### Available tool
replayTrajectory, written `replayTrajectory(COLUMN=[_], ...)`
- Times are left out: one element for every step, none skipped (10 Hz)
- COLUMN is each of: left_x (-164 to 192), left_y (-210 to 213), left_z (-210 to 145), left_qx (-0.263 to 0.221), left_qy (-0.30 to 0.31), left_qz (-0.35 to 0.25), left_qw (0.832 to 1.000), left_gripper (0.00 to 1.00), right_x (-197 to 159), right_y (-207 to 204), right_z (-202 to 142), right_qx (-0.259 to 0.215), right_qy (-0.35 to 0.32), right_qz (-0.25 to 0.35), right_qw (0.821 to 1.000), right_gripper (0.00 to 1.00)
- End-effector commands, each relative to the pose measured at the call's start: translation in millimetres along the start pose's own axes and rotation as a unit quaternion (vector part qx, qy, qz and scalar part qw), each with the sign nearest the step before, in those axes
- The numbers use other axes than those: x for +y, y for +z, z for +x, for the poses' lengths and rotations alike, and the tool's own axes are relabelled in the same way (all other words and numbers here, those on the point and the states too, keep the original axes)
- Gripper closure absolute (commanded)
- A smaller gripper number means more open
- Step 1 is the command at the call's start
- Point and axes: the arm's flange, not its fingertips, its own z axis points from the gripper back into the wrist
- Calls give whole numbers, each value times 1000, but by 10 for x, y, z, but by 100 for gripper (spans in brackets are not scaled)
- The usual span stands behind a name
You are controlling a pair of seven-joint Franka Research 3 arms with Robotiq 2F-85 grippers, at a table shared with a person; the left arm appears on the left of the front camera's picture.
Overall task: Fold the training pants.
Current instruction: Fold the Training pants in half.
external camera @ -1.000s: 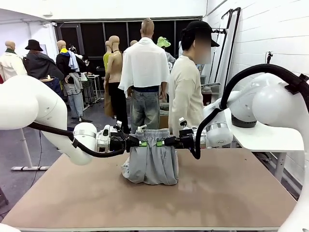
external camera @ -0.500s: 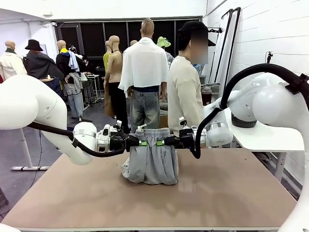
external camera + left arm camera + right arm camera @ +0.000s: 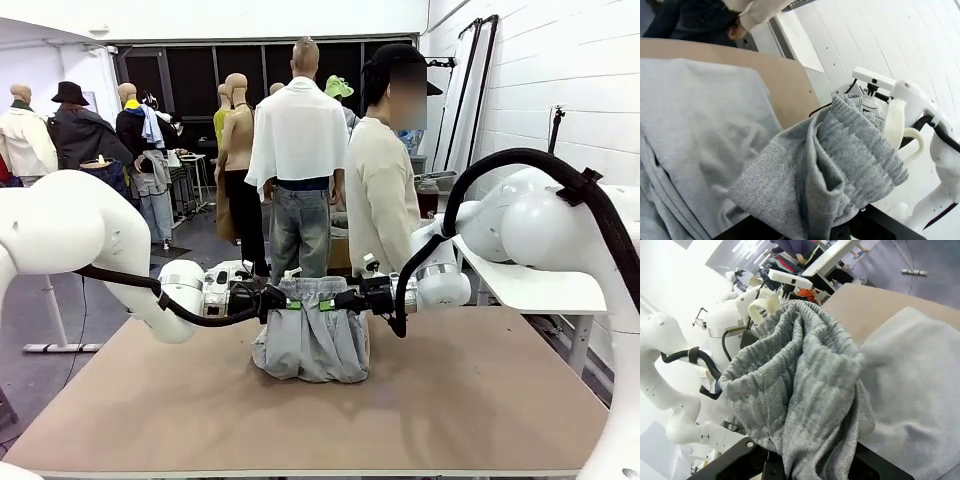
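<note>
A: Where are the training pants (image 3: 310, 340)?

B: Near the middle of the brown table (image 3: 450, 400), toward its far edge. The waistband is lifted off the surface and the grey legs hang down from it, bunching on the tabletop.

A: What holds them up?

B: Both grippers. The left gripper (image 3: 290, 303) has its fingers pinched narrow on the waistband's left side, and the right gripper (image 3: 327, 303) is pinched on its right side. The two green-padded tips sit just beside each other, so the waistband is gathered between them. In the left wrist view a ribbed fold of the waistband bulges between the fingers, and the right wrist view gives the same sight.

A: How much open room is there?

B: Bare tabletop lies in front of the pants and to both sides. A person (image 3: 385, 190) in a cream top stands just beyond the far edge, behind the right gripper.

A: Anything different from a second ago?

B: The waistband and both grippers sit slightly lower. The right arm's elbow has also dropped. The grip is unchanged.

A: Any containers?

B: I cannot make out any on the table.
</note>
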Motion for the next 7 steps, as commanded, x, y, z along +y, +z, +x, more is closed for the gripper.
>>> replayTrajectory(left_x=[157, 230, 275, 305, 355, 407, 460], left_y=[51, 26, 9, 6, 9, -5, 14], left_z=[222, 232, 227, 218, 232, 245, 265], left_qx=[0, 2, 8, 12, 14, 10, 4], left_qy=[44, 57, 66, 76, 83, 88, 92], left_qz=[11, 12, 15, 18, 22, 23, 27], left_qw=[999, 998, 998, 997, 996, 996, 995], left_gripper=[100, 100, 100, 100, 100, 100, 100], right_x=[-147, -196, -259, -335, -426, -483, -541], right_y=[34, 59, 103, 146, 170, 196, 196], right_z=[43, 22, 6, -6, -3, -1, 12], right_qx=[0, 6, 9, 7, 3, 1, 1], right_qy=[-38, -52, -66, -78, -87, -95, -99], right_qz=[-23, -36, -48, -56, -62, -66, -68], right_qw=[999, 998, 997, 995, 994, 993, 993], right_gripper=[100, 100, 100, 100, 100, 100, 100])
